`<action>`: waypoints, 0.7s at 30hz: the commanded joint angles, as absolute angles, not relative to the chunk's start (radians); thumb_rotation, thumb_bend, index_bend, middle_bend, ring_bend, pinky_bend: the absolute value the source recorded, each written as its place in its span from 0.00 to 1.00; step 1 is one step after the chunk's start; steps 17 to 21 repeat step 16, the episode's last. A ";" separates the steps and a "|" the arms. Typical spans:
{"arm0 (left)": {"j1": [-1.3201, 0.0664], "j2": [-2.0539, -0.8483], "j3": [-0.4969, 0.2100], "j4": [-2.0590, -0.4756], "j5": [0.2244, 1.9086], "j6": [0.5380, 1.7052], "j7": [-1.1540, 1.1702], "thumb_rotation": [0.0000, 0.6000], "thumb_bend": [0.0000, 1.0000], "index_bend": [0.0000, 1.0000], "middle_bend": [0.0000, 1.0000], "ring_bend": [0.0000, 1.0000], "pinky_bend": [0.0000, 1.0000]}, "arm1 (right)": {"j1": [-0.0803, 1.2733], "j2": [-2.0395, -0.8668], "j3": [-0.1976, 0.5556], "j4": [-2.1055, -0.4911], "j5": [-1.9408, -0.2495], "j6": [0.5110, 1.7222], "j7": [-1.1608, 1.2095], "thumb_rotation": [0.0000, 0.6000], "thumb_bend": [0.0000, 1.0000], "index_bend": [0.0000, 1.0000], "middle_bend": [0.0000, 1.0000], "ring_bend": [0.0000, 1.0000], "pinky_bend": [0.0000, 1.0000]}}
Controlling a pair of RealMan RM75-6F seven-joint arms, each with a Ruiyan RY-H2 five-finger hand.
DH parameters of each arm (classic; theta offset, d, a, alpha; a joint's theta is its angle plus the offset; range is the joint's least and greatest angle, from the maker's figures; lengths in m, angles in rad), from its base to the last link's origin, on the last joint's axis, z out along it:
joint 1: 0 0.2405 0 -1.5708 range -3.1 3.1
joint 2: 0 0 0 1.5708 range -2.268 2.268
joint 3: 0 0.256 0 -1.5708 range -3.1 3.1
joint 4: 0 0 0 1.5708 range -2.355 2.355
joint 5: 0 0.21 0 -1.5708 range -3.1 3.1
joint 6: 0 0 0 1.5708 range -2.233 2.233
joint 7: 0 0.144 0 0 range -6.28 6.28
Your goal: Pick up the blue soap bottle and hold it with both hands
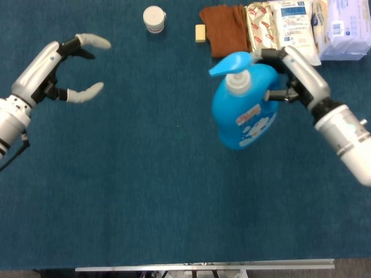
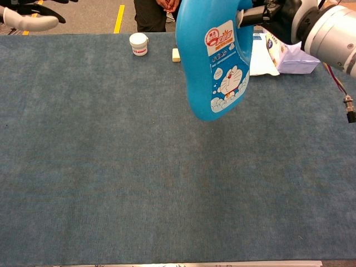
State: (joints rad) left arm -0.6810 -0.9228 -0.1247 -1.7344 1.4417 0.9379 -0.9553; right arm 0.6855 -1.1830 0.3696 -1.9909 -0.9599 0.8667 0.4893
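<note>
Fingers of the right hand (image 1: 295,72) grip the blue plastic soap bottle (image 1: 242,107) aloft at 2 o'clock, while the left hand (image 1: 55,72) spreads empty at 9 o'clock over bare blue cloth (image 1: 145,185).

Head view looks straight down; chest view looks forward, lower; both share the table (image 1: 145,191).

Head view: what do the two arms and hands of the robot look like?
Both arms are silver-grey metal cylinders. The left hand has a grey back, black inner parts and pale fingertips; a thin black cable hangs beside its wrist. The right hand has the same grey shell and black inner parts.
</note>
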 commanded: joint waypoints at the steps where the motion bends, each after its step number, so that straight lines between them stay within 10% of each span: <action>1: -0.599 -0.979 -0.090 -1.724 1.413 1.057 -0.632 1.00 0.31 0.27 0.21 0.12 0.24 | 0.634 -1.166 0.351 -2.005 -1.021 0.889 0.531 1.00 0.56 0.74 0.58 0.49 0.54; 21: -0.450 -1.090 -0.055 -1.721 1.438 1.277 -0.263 1.00 0.31 0.27 0.21 0.12 0.24 | 0.529 -1.102 0.327 -2.024 -1.178 0.927 0.657 1.00 0.56 0.74 0.58 0.49 0.54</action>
